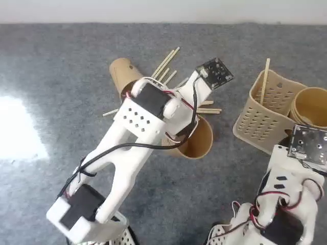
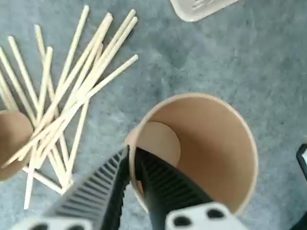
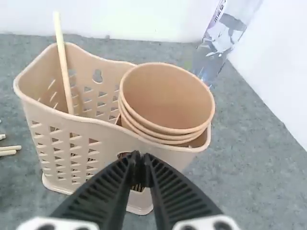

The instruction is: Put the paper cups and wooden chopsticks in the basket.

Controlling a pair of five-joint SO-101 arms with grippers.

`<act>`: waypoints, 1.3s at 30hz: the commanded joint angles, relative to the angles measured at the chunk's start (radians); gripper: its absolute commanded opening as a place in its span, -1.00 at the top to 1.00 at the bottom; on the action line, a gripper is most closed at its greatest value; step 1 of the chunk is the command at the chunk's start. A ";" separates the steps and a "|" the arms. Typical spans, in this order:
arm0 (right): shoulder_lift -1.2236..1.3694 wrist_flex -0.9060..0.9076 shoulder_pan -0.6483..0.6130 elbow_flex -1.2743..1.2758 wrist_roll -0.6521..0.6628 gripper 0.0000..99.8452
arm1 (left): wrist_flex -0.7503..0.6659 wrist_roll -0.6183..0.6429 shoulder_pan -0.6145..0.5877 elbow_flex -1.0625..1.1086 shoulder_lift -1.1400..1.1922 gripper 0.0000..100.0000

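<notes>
A paper cup [image 2: 206, 143] is held tilted mid-table [image 1: 198, 140]. My left gripper [image 2: 130, 151] is shut on its rim, one finger inside and one outside. A second cup [image 1: 124, 74] lies on its side behind it [image 2: 12, 139]. Several wooden chopsticks [image 2: 72, 91] lie scattered between and beside the two cups [image 1: 166, 66]. The beige basket [image 3: 72, 124] at the right [image 1: 265, 115] holds stacked cups [image 3: 165, 103] and one upright chopstick [image 3: 62, 62]. My right gripper [image 3: 140, 155] is shut with nothing in it, just in front of the basket's near wall.
Grey carpet-like mat [image 1: 61, 66] covers the table. The left arm [image 1: 138, 122] spans from the front edge to the middle. A white wall [image 3: 268, 62] and a clear plastic bottle lie beyond the basket.
</notes>
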 commanded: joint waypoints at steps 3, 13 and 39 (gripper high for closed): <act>0.007 0.001 -0.031 -0.031 0.009 0.98 | -0.186 0.006 0.009 0.133 -0.029 0.98; 0.007 -0.002 -0.131 -0.026 0.008 0.98 | -0.371 0.006 0.002 0.315 -0.028 0.98; 0.018 -0.130 -0.308 0.091 0.008 0.98 | -0.235 -0.002 -0.210 0.061 -0.038 0.50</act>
